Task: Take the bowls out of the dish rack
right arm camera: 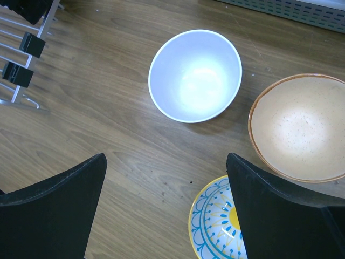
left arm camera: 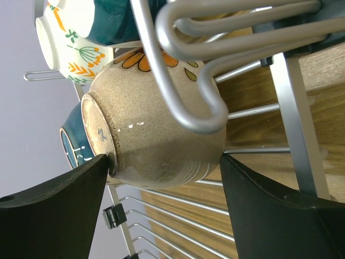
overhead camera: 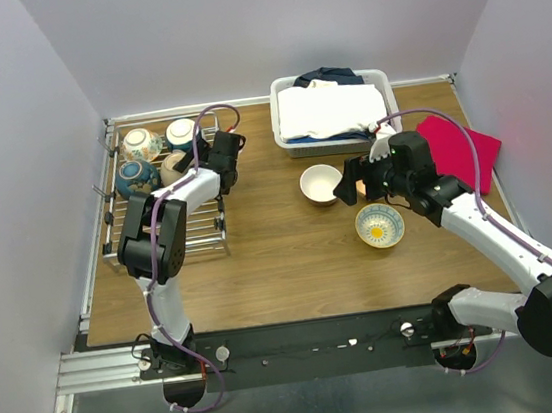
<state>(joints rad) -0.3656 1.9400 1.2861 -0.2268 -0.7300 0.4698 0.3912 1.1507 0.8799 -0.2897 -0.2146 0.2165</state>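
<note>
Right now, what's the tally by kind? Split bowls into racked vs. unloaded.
Bowls in the dish rack: 4
Bowls out on the table: 3
Dish rack: 1
White basket: 1
Red cloth: 1
Total: 10
</note>
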